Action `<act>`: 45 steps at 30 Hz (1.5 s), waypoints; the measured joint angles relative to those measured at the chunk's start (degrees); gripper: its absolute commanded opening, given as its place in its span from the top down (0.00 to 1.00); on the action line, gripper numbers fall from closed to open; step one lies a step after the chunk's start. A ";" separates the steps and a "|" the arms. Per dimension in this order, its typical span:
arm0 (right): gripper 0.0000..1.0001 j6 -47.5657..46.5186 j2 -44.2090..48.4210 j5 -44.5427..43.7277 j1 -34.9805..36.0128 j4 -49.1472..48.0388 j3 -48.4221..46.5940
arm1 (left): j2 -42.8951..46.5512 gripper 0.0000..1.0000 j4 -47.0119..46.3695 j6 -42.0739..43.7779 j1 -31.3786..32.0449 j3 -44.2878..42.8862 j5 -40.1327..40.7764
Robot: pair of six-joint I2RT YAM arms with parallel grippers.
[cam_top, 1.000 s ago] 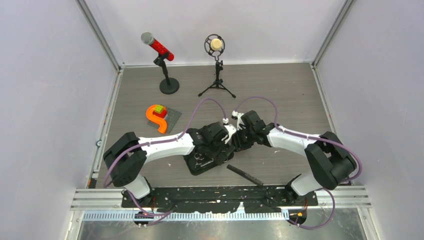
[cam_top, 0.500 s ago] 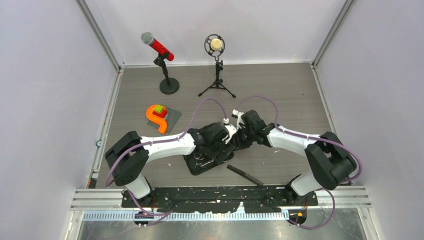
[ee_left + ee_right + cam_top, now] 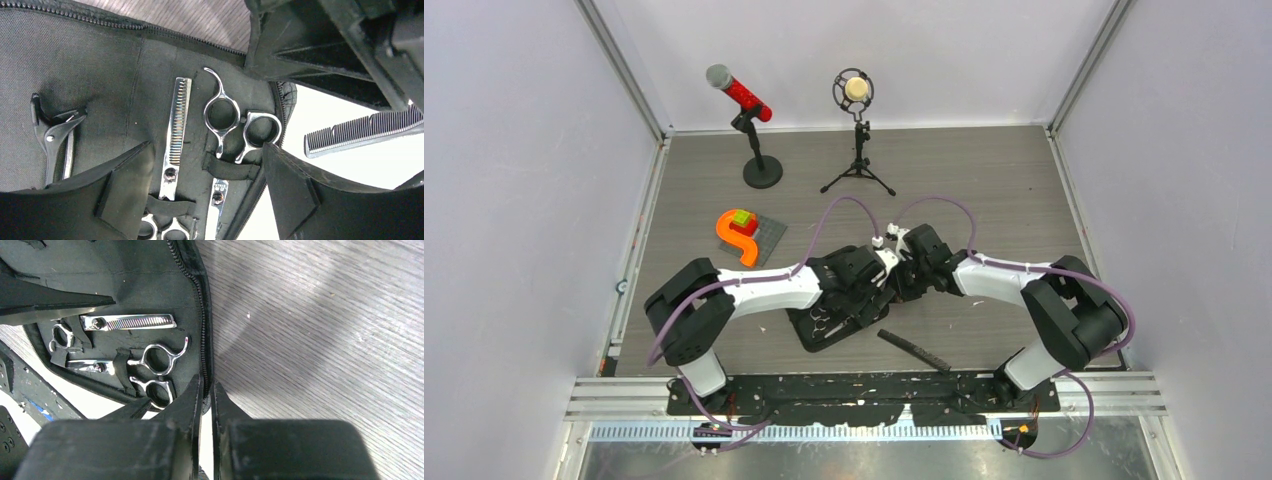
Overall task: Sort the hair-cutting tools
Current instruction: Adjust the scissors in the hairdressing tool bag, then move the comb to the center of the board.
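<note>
The black zip case (image 3: 75,65) lies open on the table. Strapped inside are toothed silver scissors (image 3: 177,125) and ring-handled scissors (image 3: 225,120), with a black hair clip (image 3: 55,140) at the left. My left gripper (image 3: 207,195) hovers open just over the case, its fingers either side of the scissors and holding nothing. My right gripper (image 3: 206,390) is shut on the case's zip edge (image 3: 202,340) beside the ring handles (image 3: 157,360). The black comb (image 3: 914,350) lies on the table to the right of the case (image 3: 819,338), and its teeth (image 3: 360,131) show in the left wrist view.
A red microphone (image 3: 744,95) on a round-based stand and a cream microphone (image 3: 856,90) on a tripod are at the back. An orange S-shaped piece (image 3: 736,237) rests on a grey plate at the left. Both arms meet over the case mid-table.
My right gripper's jaws have closed onto the case's zip edge. The left arm shifted slightly right, the right arm slightly left. The left jaws narrowed a little but stay open.
</note>
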State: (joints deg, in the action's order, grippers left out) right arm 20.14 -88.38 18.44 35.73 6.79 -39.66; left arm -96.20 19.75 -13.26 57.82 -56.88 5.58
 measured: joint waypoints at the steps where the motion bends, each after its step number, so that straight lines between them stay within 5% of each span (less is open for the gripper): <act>1: 0.95 0.00 0.02 0.07 0.00 -0.20 0.09 | -0.11 0.23 -0.17 -0.26 -0.11 0.00 0.20; 10: 0.95 -0.04 0.02 0.17 -0.04 -0.61 0.26 | -0.33 0.28 -0.66 -3.41 -0.72 0.04 2.47; 15: 0.94 -0.28 0.04 0.17 -0.07 -0.68 0.31 | -0.20 0.18 -0.68 -4.55 -0.83 0.42 2.91; 22: 0.59 -3.15 1.20 -1.51 0.50 6.27 -3.78 | 3.23 0.06 0.94 -4.72 -1.99 0.79 4.59; 30: 0.34 -6.54 11.04 -6.75 1.22 18.80 -8.07 | 20.41 0.00 4.83 -7.74 -7.85 1.27 4.61; 45: 0.30 -4.70 9.44 -13.68 19.58 34.10 -5.44 | 51.93 0.00 21.38 -10.78 -29.62 9.62 -0.96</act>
State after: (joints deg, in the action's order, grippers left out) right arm 15.44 -78.94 4.75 55.31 40.88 -45.10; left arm -44.27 41.12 -24.03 28.21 -47.27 4.62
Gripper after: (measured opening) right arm 0.705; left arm 0.994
